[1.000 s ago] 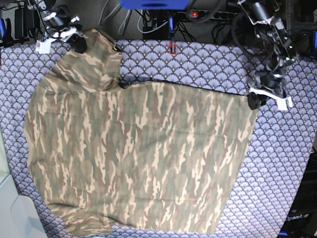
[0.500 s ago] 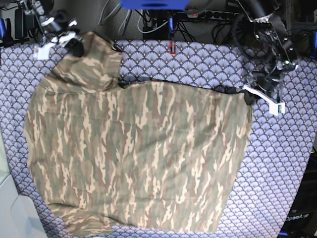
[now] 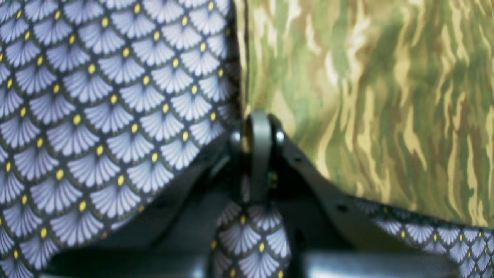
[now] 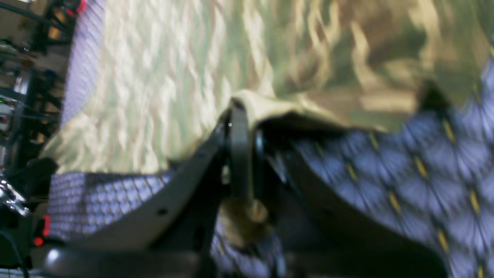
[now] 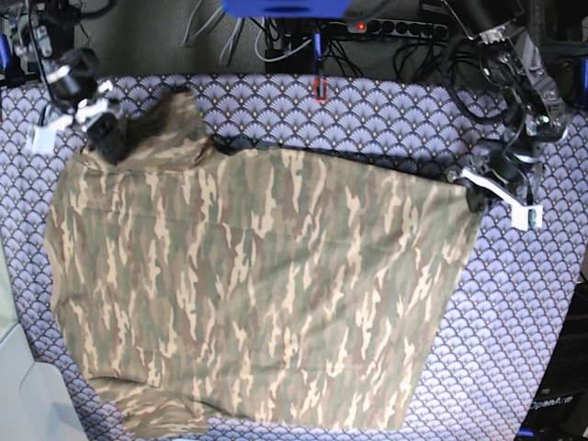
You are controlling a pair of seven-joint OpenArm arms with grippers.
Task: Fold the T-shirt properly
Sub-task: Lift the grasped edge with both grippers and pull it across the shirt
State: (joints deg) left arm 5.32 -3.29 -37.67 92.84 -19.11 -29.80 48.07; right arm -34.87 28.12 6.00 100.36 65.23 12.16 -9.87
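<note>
- Base view: we see the T-shirt [image 5: 257, 285] spread on the purple scallop-patterned cloth [image 5: 524, 312], one side edge nearest the camera and most of its body lying flat.
- Farther back, we have the left gripper [image 5: 475, 190] pinched closed on the shirt's upper corner at the picture's right; the fabric runs away from it toward the other arm.
- Farthest, we have the right gripper [image 5: 103, 138] clamped on the bunched corner at upper left, lifted off the cloth.
- We judge the shirt's long axis runs between the two claws, so the fold should carry both corners toward the near side edge.
</note>
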